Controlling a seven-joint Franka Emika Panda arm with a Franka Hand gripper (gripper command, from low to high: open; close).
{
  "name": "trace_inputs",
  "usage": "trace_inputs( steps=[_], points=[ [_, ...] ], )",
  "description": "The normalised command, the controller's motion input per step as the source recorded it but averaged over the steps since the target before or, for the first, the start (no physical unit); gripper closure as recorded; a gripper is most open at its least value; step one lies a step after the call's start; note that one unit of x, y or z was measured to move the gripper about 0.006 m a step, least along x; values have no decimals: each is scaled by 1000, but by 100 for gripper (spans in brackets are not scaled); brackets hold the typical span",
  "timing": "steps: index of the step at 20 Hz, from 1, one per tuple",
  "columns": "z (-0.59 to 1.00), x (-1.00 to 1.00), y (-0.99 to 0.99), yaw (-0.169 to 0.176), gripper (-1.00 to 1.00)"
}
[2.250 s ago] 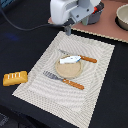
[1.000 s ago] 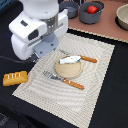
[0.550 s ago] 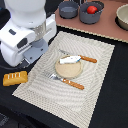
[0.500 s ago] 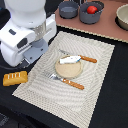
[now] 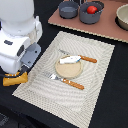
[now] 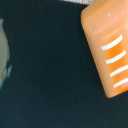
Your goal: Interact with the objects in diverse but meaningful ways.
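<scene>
The yellow-orange scored bread loaf [image 5: 14,79] lies on the dark table off the placemat's near left corner, partly covered by my white arm. In the wrist view the loaf [image 6: 107,50] fills one side of the picture, its pale score lines showing. My gripper [image 5: 22,70] hangs near the loaf, and its finger tips show in the exterior view. The red tomato [image 5: 92,9] sits in a grey pot [image 5: 91,15], with a second grey pot [image 5: 68,8] beside it. A pale silvery flat piece [image 5: 70,60] rests on the tan plate [image 5: 70,72].
A striped placemat [image 5: 45,95] carries the plate, an orange-handled knife [image 5: 86,59] and an orange-handled fork [image 5: 70,82]. The pots stand on a brown board [image 5: 100,27] at the back, with a beige bowl [image 5: 122,16] on the exterior view's right.
The arm has swung from the back of the placemat to the exterior view's left front, near the bread loaf. It has also moved lower.
</scene>
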Motion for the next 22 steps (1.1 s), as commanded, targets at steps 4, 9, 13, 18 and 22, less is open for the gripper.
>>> trace_inputs(
  steps=[4, 9, 13, 18, 22],
  points=[
    [-217, -556, -360, 68, -100],
    [-77, -169, -394, 40, -100],
    [-7, 0, -254, 29, -100],
    [-60, 0, -67, 72, -100],
    [-16, -2, 0, 97, -100]
  ],
)
